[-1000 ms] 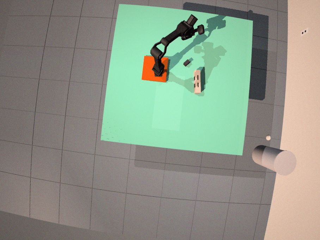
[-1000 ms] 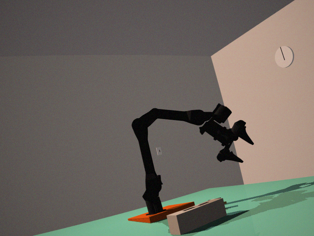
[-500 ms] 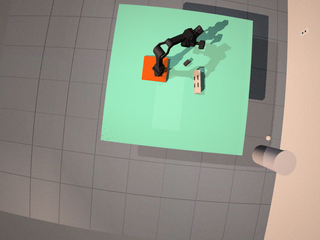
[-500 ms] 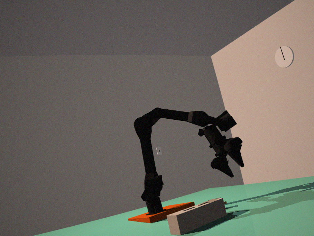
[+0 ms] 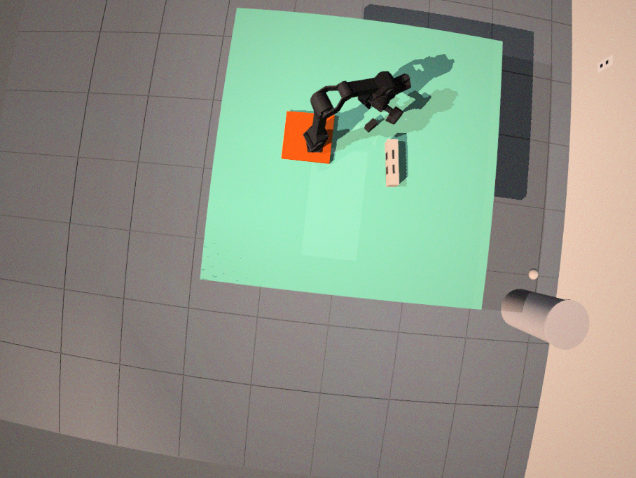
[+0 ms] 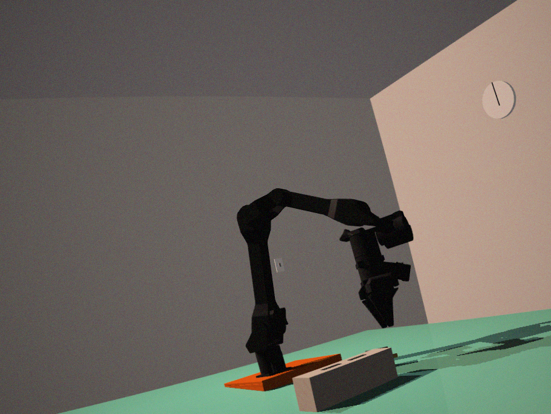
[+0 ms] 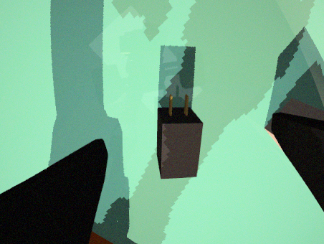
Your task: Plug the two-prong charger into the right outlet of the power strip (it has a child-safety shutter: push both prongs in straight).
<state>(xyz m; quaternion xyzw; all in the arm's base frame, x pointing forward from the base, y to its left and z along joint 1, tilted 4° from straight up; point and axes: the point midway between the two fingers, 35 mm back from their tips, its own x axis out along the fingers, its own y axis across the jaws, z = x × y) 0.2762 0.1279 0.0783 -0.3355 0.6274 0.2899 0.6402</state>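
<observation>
Charger (image 7: 179, 146) lying on green mat (image 7: 229, 227), open gripper (image 7: 191, 170) above, power strip (image 5: 393, 162) nearby

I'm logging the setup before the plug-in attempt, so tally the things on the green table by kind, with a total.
Charger, dark, two prongs, lying loose: 1
Power strip, beige: 1
Orange base plate: 1
Robot arm with its gripper, open and empty: 1
Total: 4
</observation>
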